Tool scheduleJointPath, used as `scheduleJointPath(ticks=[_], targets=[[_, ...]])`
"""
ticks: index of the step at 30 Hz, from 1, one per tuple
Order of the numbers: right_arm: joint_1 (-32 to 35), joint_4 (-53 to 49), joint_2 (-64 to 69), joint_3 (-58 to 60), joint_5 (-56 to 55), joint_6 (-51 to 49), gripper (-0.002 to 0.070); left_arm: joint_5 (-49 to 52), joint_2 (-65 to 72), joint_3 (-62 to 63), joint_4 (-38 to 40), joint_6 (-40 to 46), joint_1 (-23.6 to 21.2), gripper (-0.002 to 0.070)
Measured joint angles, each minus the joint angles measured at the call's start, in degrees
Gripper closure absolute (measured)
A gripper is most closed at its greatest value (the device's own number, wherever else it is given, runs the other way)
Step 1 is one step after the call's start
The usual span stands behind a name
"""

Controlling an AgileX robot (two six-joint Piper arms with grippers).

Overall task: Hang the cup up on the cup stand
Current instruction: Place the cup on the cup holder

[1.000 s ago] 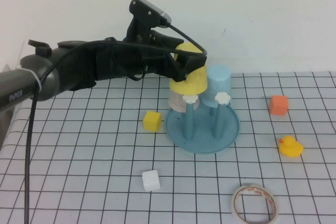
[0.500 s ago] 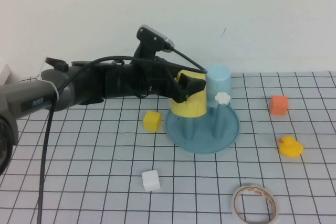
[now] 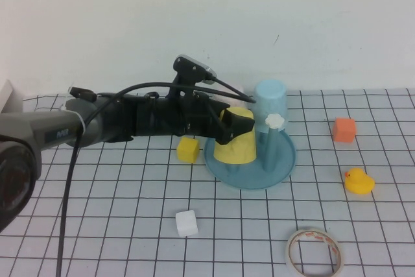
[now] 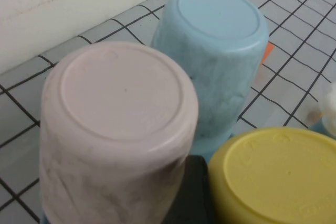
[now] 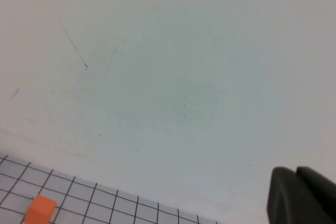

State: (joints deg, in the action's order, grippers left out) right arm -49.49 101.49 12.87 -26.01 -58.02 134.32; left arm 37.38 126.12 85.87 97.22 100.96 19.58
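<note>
yellow cup [image 3: 237, 137] in left pincer [image 3: 228, 123]

A plain off-white wall [image 3: 207, 24] stands behind the table [image 3: 97, 225] — faint scratches and marks on it. The tabletop is white with a black grid of squares, evenly lit — soft shadows only.

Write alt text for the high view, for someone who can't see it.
The left gripper holds a yellow cup upside down on a blue cup stand, beside a light blue cup. Blocks, a rubber duck and tape lie around; the right gripper is absent.
</note>
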Motion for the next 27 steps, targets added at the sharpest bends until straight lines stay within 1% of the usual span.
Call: scheduleJointPath(ticks=[8,16,22,27], targets=[[0.00,0.00,0.00,0.00,0.00,0.00,0.0678,0.16,0.00,0.00,0.00,-2.56,0.00,0.0123],[0.00,0.00,0.00,0.00,0.00,0.00,0.0678,5.03,0.00,0.13,0.00,-3.53,0.00,0.0123],[0.00,0.00,0.00,0.00,0.00,0.00,0.0678,5.02,0.00,0.40,0.00,-3.75,0.00,0.0116],[0.00,0.00,0.00,0.00,0.00,0.00,0.0678,3.24,-1.64,0.40,-0.23,-3.63,-1.04,0.0123]])
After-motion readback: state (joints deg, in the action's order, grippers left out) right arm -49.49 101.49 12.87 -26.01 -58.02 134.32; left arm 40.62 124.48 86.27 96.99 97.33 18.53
